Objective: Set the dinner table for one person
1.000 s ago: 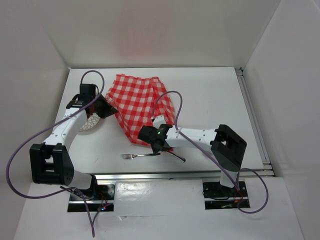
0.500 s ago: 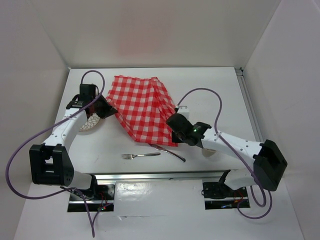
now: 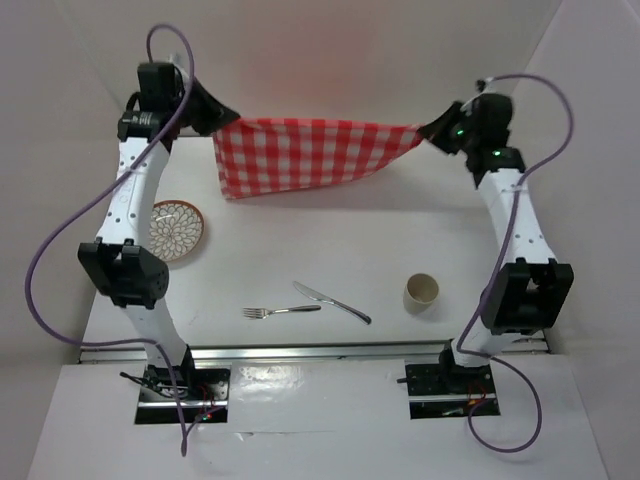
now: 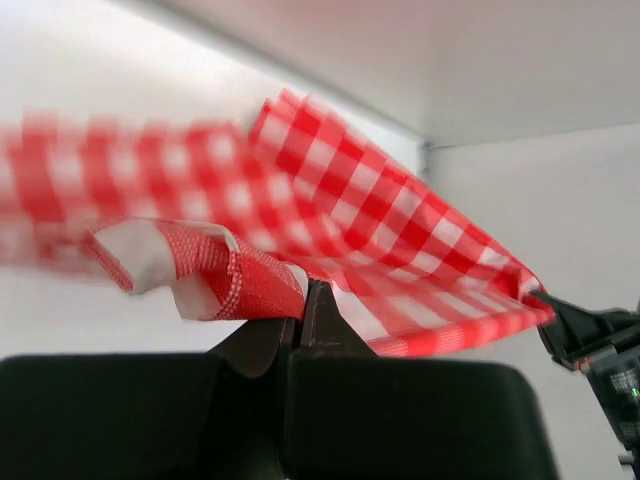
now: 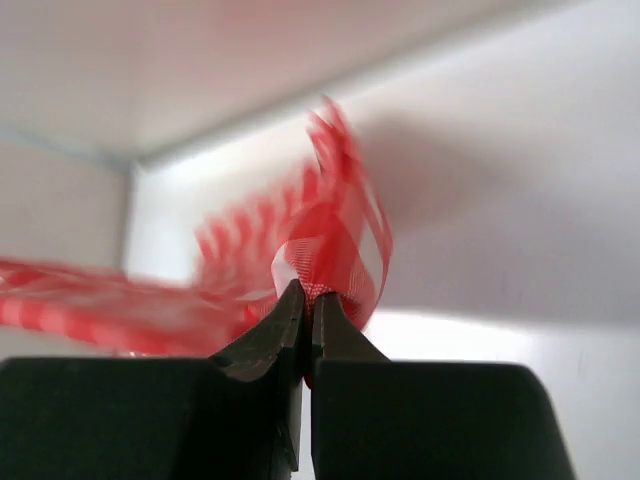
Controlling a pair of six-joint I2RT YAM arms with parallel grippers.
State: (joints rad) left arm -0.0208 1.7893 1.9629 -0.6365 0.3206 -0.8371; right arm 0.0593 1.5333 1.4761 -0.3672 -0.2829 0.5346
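Both arms stand extended toward the far side. Left gripper (image 3: 216, 116) is clamped on the left corner of the checked cloth (image 3: 300, 155), and right gripper (image 3: 432, 131) is clamped on its right corner. The cloth hangs stretched between them, above the far part of the dinner table (image 3: 330, 240).

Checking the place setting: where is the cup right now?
In the top view, the cup stands on the dinner table, near right, just right of the knife and fork.

Left claw (image 3: 214, 118) and right claw (image 3: 429, 131), both pinched closed, hang high and wide apart.
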